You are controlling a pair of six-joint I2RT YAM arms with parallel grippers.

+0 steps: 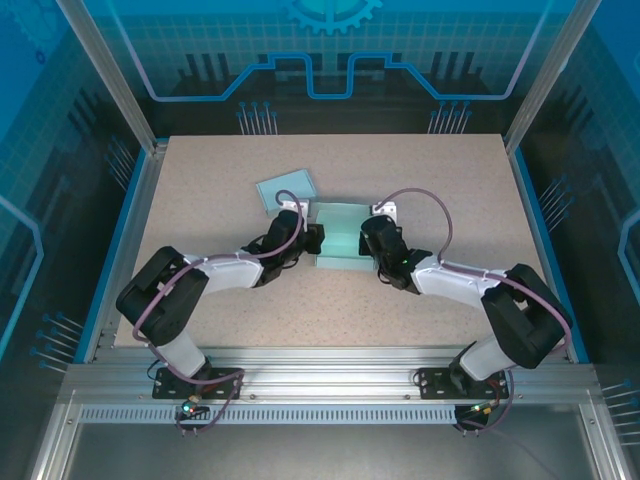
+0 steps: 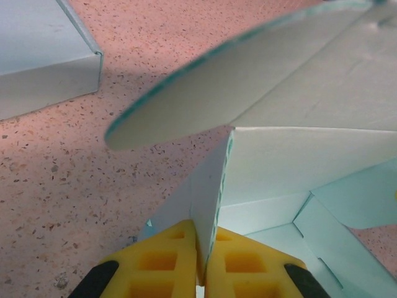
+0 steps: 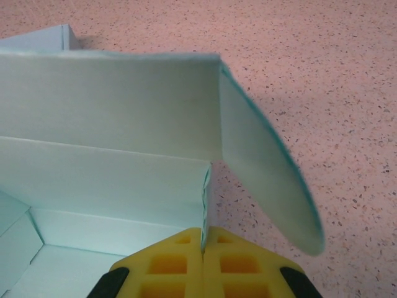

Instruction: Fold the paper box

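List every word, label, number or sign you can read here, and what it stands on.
No readable text anywhere.
The box: plain pale green, no print.
The other box: plain too.
The backdrop: a gear sign and circuit lines, no letters.
The left gripper and right gripper, each shut on a box wall: bare yellow pads, no markings.
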